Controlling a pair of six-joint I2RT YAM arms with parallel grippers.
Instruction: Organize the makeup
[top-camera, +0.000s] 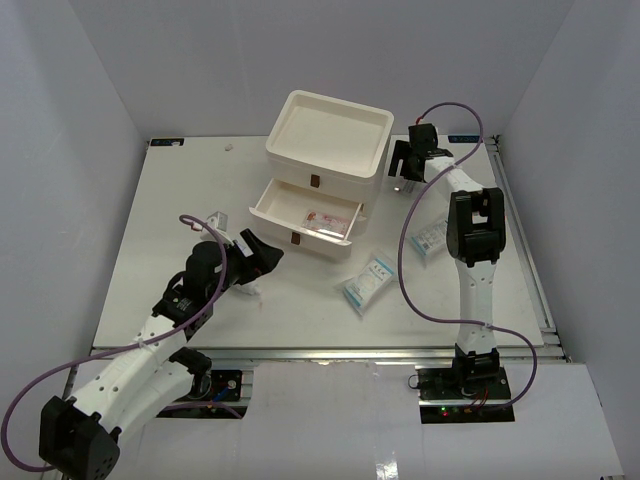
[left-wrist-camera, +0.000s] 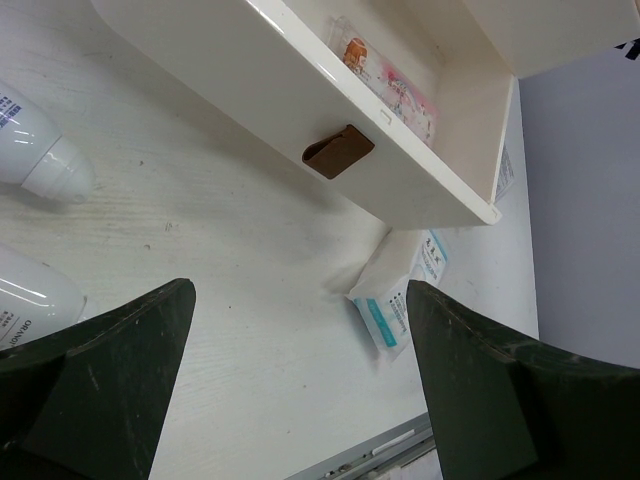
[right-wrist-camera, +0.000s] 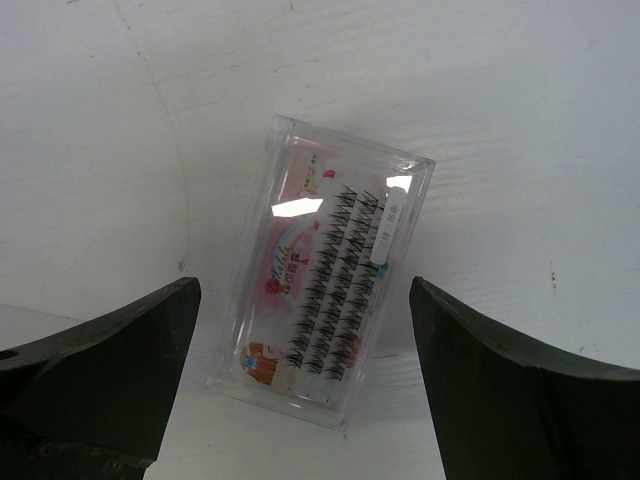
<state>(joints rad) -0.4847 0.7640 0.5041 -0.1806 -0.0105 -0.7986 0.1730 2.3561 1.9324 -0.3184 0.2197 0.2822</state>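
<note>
The makeup lies scattered round a cream drawer box (top-camera: 328, 140). Its lower drawer (top-camera: 300, 205) is pulled out and holds a flat pink-and-white lash case (top-camera: 325, 222), also seen in the left wrist view as the same lash case (left-wrist-camera: 390, 85). My left gripper (top-camera: 262, 255) hangs open just in front of that drawer; nothing sits between its fingers (left-wrist-camera: 120, 370). Two white tubes (left-wrist-camera: 40, 150) lie to its left. My right gripper (top-camera: 405, 172) is open to the right of the box, right above a second clear lash case (right-wrist-camera: 325, 270) that lies flat on the table.
One blue-and-white packet lies in front of the box, and another packet (top-camera: 430, 236) rests by the right arm. A brown pull tab (left-wrist-camera: 338, 152) sticks out of the open drawer's front. The table's metal front edge (left-wrist-camera: 370, 455) is near the left gripper.
</note>
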